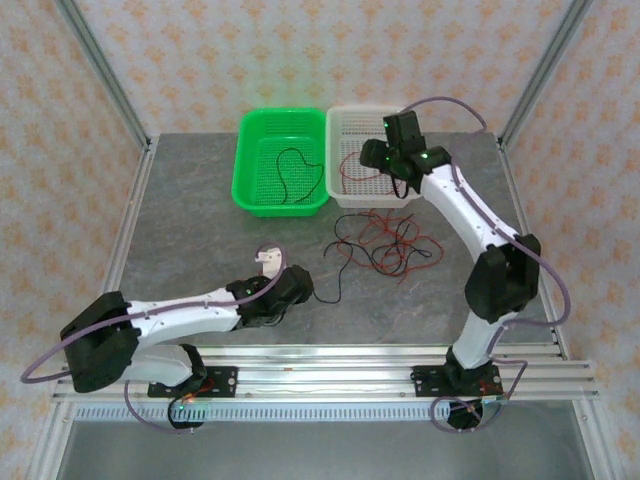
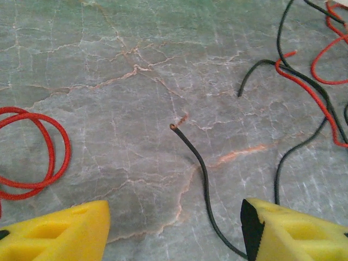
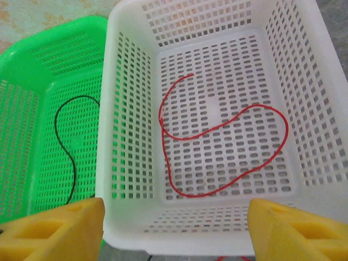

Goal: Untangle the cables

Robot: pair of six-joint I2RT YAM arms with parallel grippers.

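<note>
1. Two baskets stand side by side at the far edge of the table [image 1: 200, 230]: the green basket [image 3: 32, 65] has one black cable [image 3: 72, 168] in it, and the white basket [image 3: 109, 109] has one red cable [image 3: 217, 128]. I judge this to be a sorting by colour, each freed cable going to its own basket.
2. The rest of the cables [image 1: 385, 240] lie in a loose red and black tangle on the table, just in front of the white basket, so most of the task seems not yet done.
3. The right gripper [image 3: 171, 217] hangs above the near rim of the white basket. Its fingers are wide apart with nothing between them. That place fits letting go of a red cable there.
4. The left gripper [image 2: 174, 217] is low over the table beside the tangle, fingers apart and holding nothing. One loose black wire [image 2: 205, 179] lies between them, closer to the right finger [image 2: 288, 228], with its bare end pointing away. This pose seems chosen because a free end is the easiest part to pinch and pull out.
5. A separate red coil [image 2: 51, 147] lies on the table left of that wire, apart from it.
6. Further along, the black strands cross red ones, so a pull could drag the neighbours too.
</note>
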